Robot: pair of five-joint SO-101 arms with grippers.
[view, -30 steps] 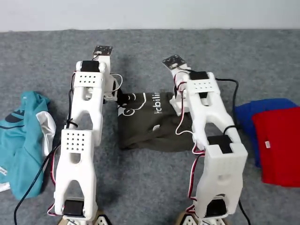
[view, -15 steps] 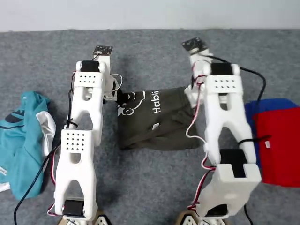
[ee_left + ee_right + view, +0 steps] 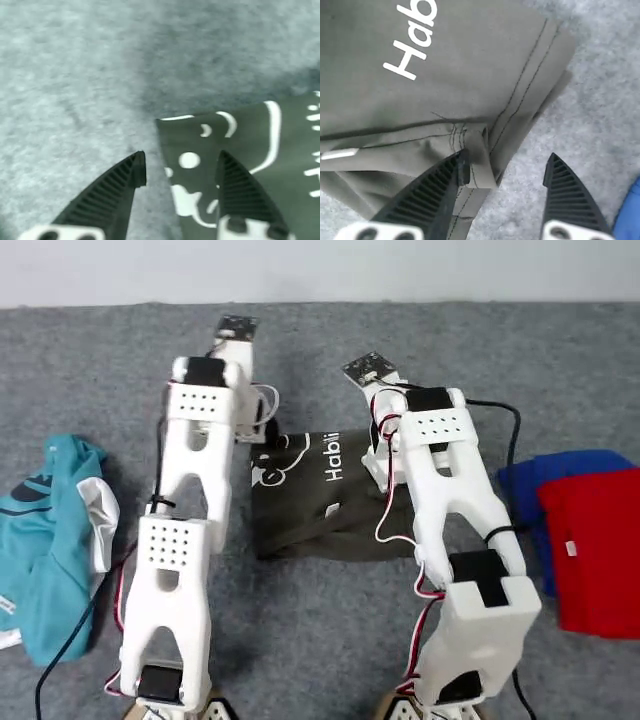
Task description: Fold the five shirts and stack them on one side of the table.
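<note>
A dark olive shirt [image 3: 320,500] with white print lies folded on the grey carpet between the two arms. My left gripper [image 3: 181,167] hangs open over the shirt's printed corner [image 3: 220,145], one finger over bare carpet, the other over the cloth. My right gripper [image 3: 507,172] is open too, straddling the shirt's stitched hem corner [image 3: 520,100] at its other side. In the high view the left gripper [image 3: 262,436] sits at the shirt's far left corner and the right gripper [image 3: 378,455] over its right part.
A crumpled teal shirt [image 3: 45,540] with a white one under it lies at the left edge. A folded red shirt [image 3: 590,545] rests on a blue shirt [image 3: 535,490] at the right. Grey carpet [image 3: 320,640] stretches in front and behind.
The right arm swung out to the right past the shirt's edge, then came back over its right part. The left arm stretched a little farther away, to the shirt's far corner.
</note>
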